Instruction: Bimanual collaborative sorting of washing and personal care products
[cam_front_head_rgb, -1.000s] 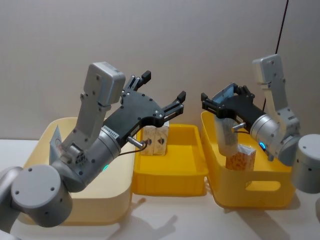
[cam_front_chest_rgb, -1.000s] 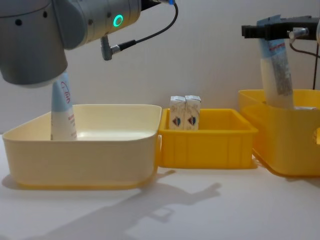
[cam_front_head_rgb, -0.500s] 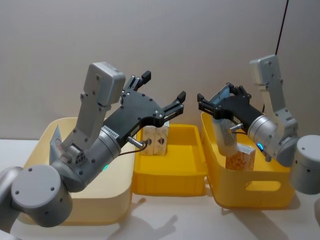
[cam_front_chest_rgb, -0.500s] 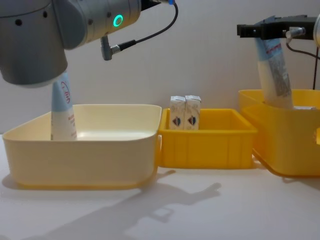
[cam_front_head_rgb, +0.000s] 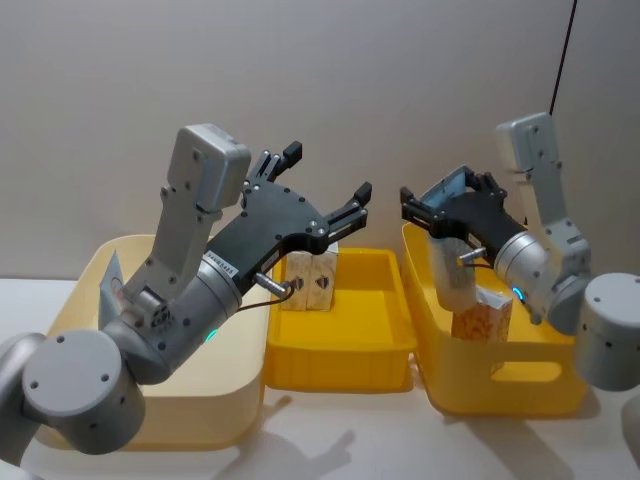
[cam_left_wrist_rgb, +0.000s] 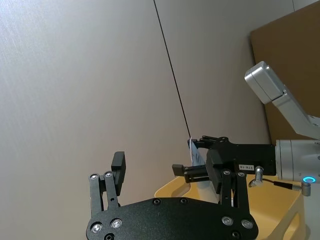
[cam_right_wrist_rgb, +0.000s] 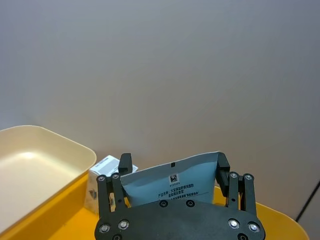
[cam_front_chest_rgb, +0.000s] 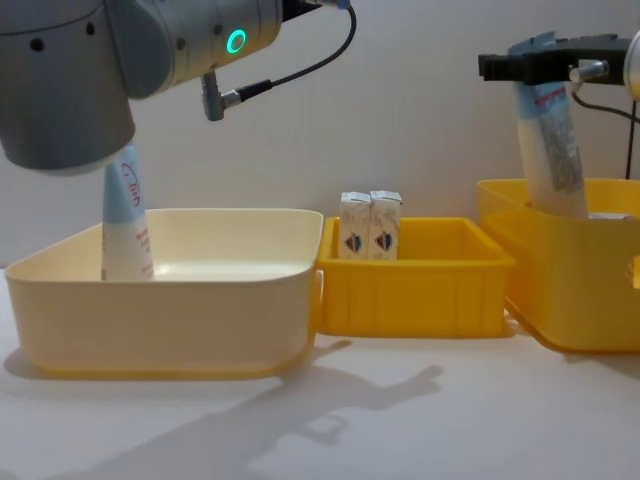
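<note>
My right gripper (cam_front_head_rgb: 447, 205) is open around the flat crimped end of a pale-blue-and-white squeeze tube (cam_front_head_rgb: 452, 278). The tube is cap-down with its lower part inside the right yellow bin (cam_front_head_rgb: 500, 385); the chest view shows this tube (cam_front_chest_rgb: 550, 150) under that gripper (cam_front_chest_rgb: 545, 65). In the right wrist view the tube's end (cam_right_wrist_rgb: 172, 182) sits between the fingers. My left gripper (cam_front_head_rgb: 327, 172) is open and raised above the seam between the cream bin (cam_front_head_rgb: 230, 400) and the yellow tray (cam_front_head_rgb: 340, 360). Another tube (cam_front_chest_rgb: 125, 215) stands in the cream bin. Two white cartons (cam_front_chest_rgb: 370, 226) stand in the tray.
An orange-toned carton (cam_front_head_rgb: 482, 318) sits in the right bin beside the tube. The three containers stand side by side along the back of the white table (cam_front_chest_rgb: 400, 410), close to the wall. A black cable (cam_front_head_rgb: 565, 50) runs down the wall at right.
The right gripper with its tube swung slightly left, then came back right to about where it was. The left arm has not moved.
</note>
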